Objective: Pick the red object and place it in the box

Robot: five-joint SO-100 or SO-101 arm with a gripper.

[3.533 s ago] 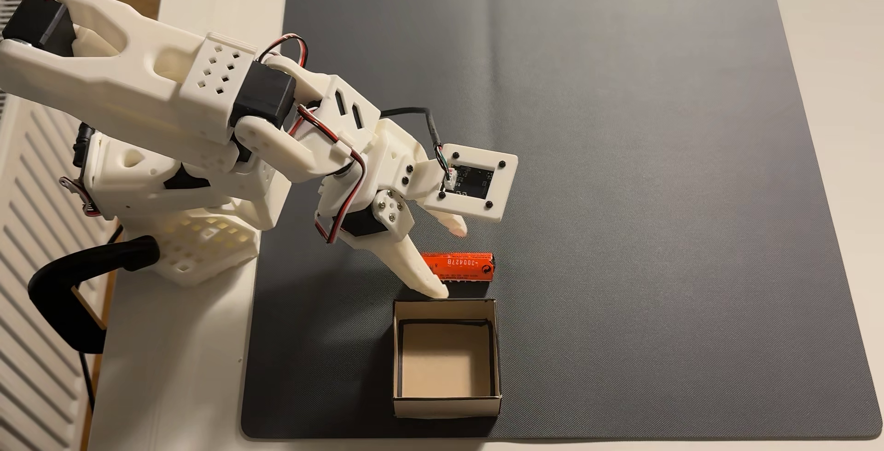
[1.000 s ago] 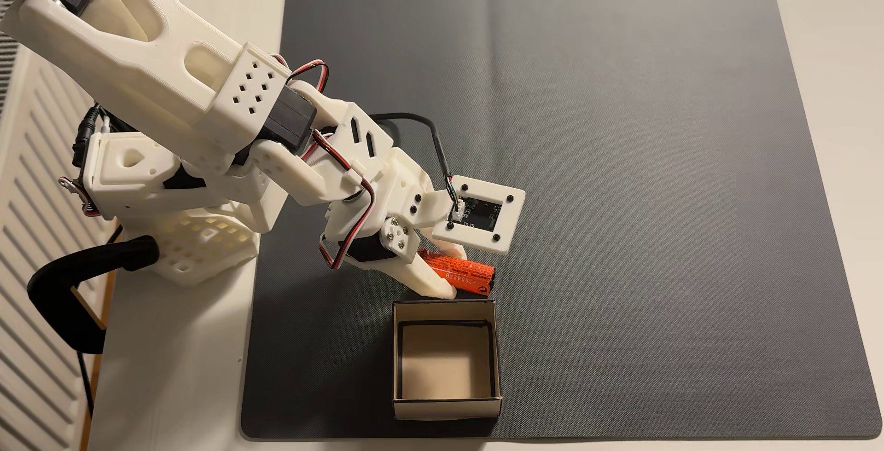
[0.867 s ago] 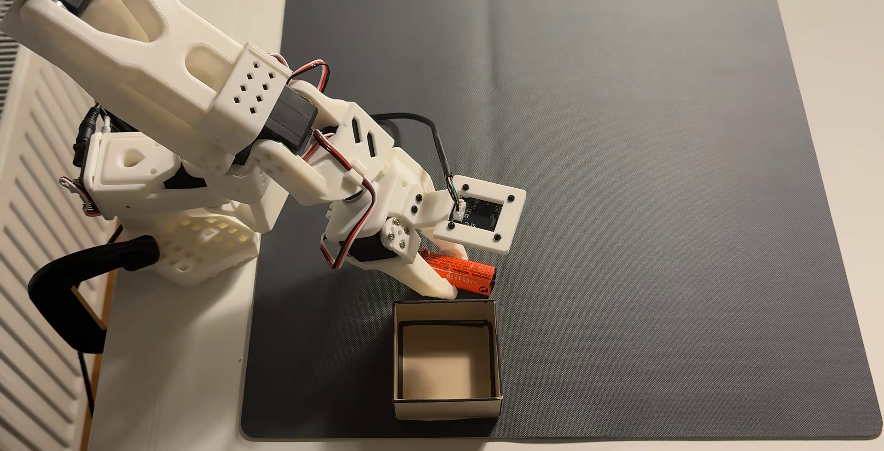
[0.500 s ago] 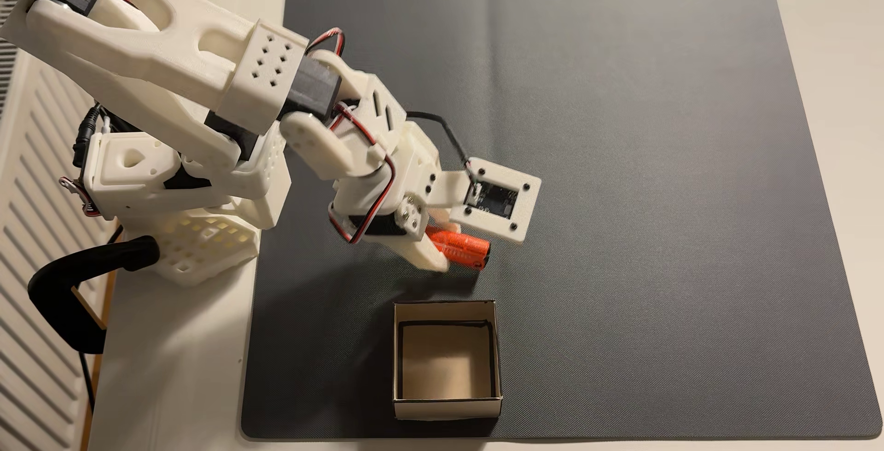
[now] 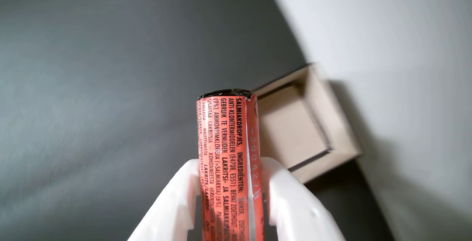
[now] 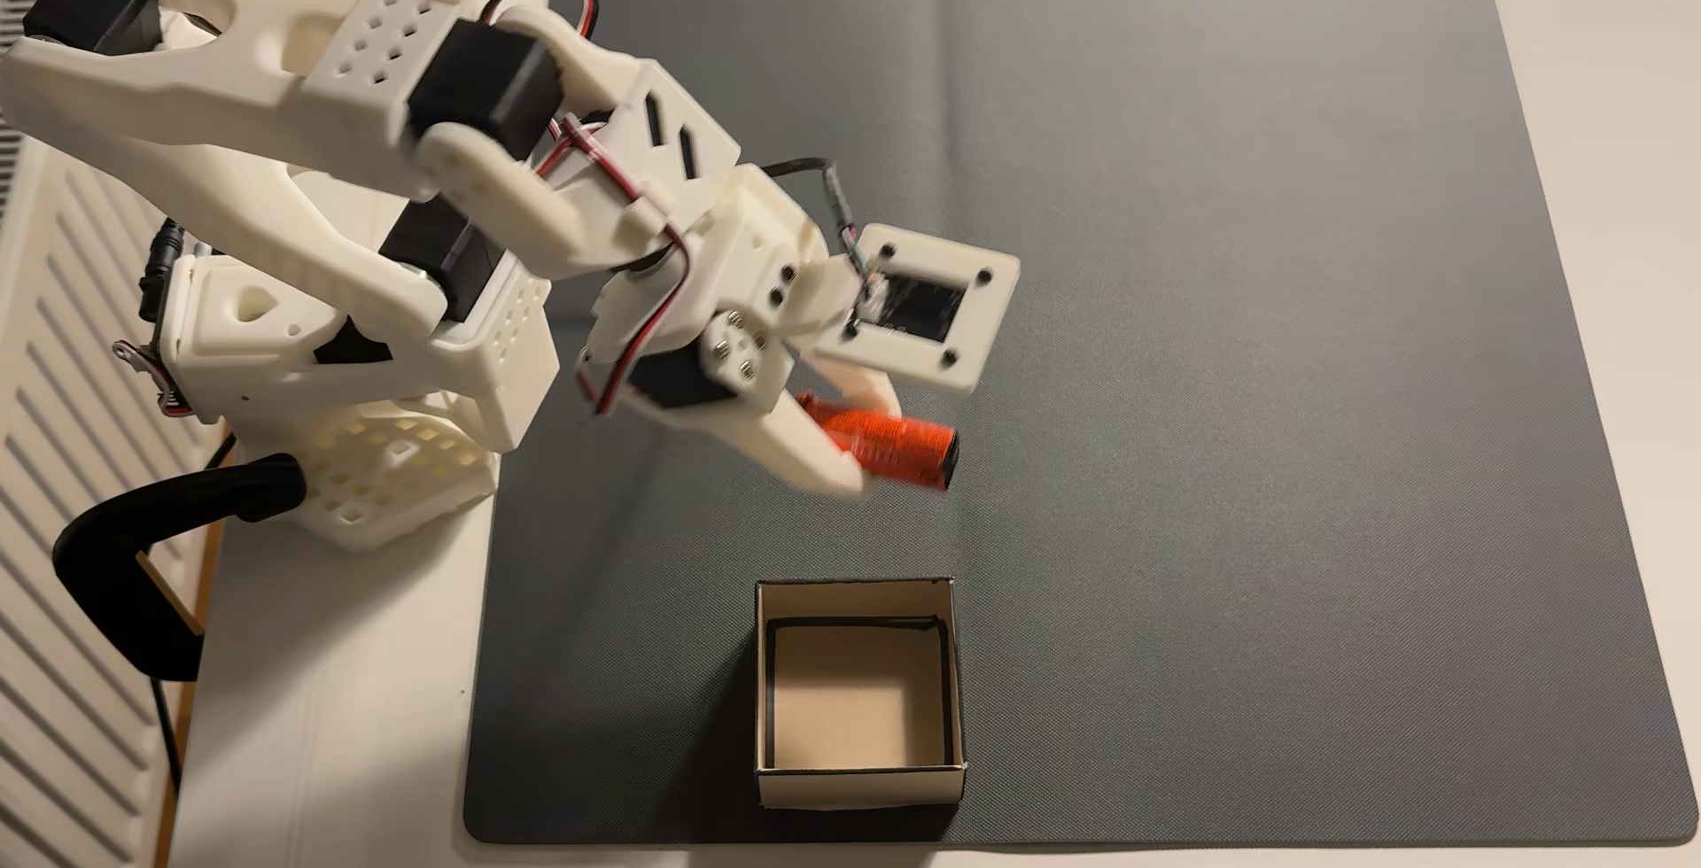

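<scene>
Jaws clamped on the red object point(image 5: 229, 159), a printed liquorice-sweet roll with an orange-red wrapper and a dark end cap. In the wrist view one white finger point(image 5: 173, 204) sits on each side of it and the roll sticks out well past the tips toward 12 o'clock. In the fixed view the gripper point(image 6: 851, 440) carries it clear above the grey mat point(image 6: 1289, 371), nothing touching the surface as far as I can tell; frame is motion-blurred there. The roll point(image 6: 888, 445) has its long axis roughly 9-to-3, free end tipped slightly toward 4. The relation that matters: the box point(image 6: 957, 675) lies at 6 o'clock from the jaws in the fixed view, well apart, open top up and nothing in it. In the wrist view the same box point(image 5: 339, 130) sits at about 3 o'clock from the roll's tip, near the mat's edge by the white table point(image 5: 405, 49). Judgement: pick is done, transport in hand. The roll looks about as long as the box is wide, so I'd align its axis with a box wall or tilt the free end down before letting go, else it could bridge the rim. Wrapper looks glossy, so slip in the grip is a risk.
</scene>
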